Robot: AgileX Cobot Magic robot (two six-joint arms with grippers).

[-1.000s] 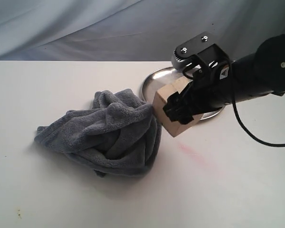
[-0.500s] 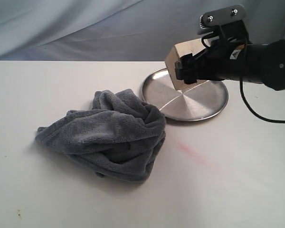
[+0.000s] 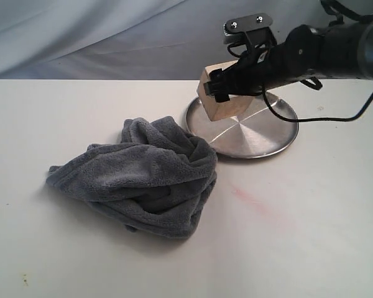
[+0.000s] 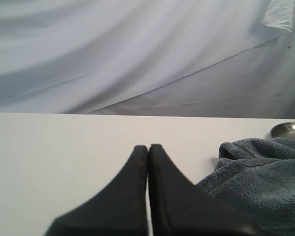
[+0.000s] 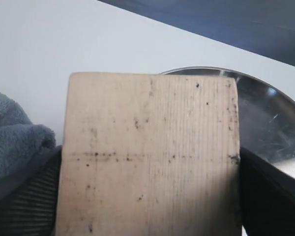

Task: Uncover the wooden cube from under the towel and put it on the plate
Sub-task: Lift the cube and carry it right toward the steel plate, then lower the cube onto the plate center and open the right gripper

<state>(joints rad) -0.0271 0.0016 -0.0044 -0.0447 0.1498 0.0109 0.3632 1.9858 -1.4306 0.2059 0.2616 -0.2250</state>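
— Holding the wooden cube clamped between its black fingers, the right end effector sits in the upper right of the exterior frame, its arm reaching in from the right edge. Does the block touch anything below?

— From the exterior view it appears lifted, tilted on a corner, over the left rim of the plate; whether its lowest corner touches the steel cannot be told. The right wrist view fills with the cube, a pale face with faint grain and dark specks, and a dark finger pad pressed against each side of it.

— And the plate there?

— Its shiny curved rim shows behind the cube's upper right corner, with a bit of the towel at the left edge of that frame.

— Where does the towel lie overall?

— Bunched in a grey-blue heap left of centre on the white table, its upper right fold just beside the plate's left rim.

— The other arm?

— The left end effector shows only in its own wrist view, its two black fingers pressed together with nothing between them, well above the table. The towel fills the lower right of that frame, and a sliver of the plate peeks in at the right edge.
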